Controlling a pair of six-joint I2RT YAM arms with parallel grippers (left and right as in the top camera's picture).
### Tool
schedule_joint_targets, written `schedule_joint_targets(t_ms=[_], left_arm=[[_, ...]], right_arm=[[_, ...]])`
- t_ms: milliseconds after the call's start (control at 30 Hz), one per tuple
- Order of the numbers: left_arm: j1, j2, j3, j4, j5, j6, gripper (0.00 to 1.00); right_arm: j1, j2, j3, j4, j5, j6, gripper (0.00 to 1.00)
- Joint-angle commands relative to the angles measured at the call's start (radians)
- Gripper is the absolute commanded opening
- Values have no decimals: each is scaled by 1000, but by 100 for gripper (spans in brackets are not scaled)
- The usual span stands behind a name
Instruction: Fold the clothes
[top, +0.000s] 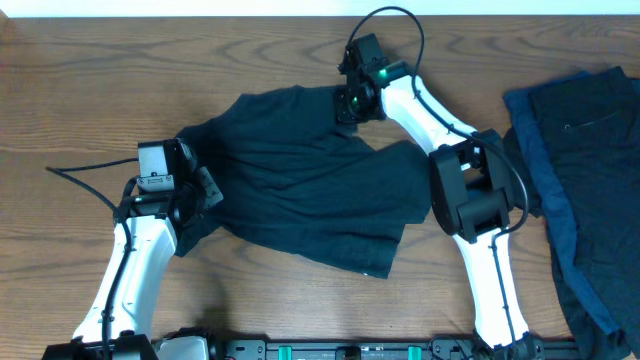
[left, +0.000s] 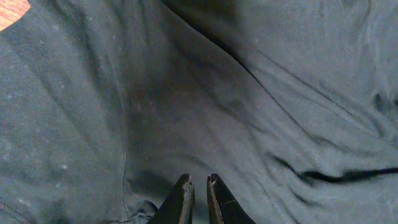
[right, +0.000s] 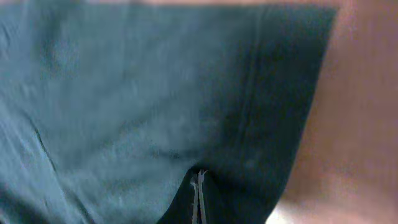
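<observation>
A dark navy T-shirt (top: 310, 190) lies spread and creased across the middle of the table. My left gripper (top: 207, 190) is at the shirt's left edge. In the left wrist view its fingers (left: 199, 180) stand almost together with nothing in the narrow gap. My right gripper (top: 348, 108) is at the shirt's far edge. In the blurred right wrist view its fingers (right: 199, 174) are pressed together, and dark cloth (right: 124, 93) rises to a peak around the tips. More clothes (top: 590, 130) lie heaped at the right, with a brighter blue piece (top: 545, 175) along their left side.
The wooden table (top: 100, 80) shows bare to the left of the shirt and along the far edge. The right arm's black joint (top: 470, 190) hangs between the shirt and the heap at the right. A black cable (top: 85, 180) trails left of the left arm.
</observation>
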Motion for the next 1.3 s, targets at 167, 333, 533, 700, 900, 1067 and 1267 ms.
schedule_joint_targets(t_ms=[167,333,533,700,900,1067,1267], left_arm=[[-3,4,-1,24,-9,17,11],[-3,4,-2,40,-11,17,12],[-3,26,-3,91,-13,32,12],[-3,70,-3,126,-12,32,12],[-3,82,-3,138,-13,58,11],[-3,82,-3,155,-13,58,11],[-3,82,-3,190,-13,58,12]], right_arm=[[14,214,-15,250,83,132,1],[12,235,-15,365,186,177,1],[-7,235,-15,504,239,164,1],[-17,225,-8,617,197,39,3],[-66,55,86,489,138,-78,21],[-127,-212,114,128,135,-79,63],[-226,-422,114,-401,139,-71,1]])
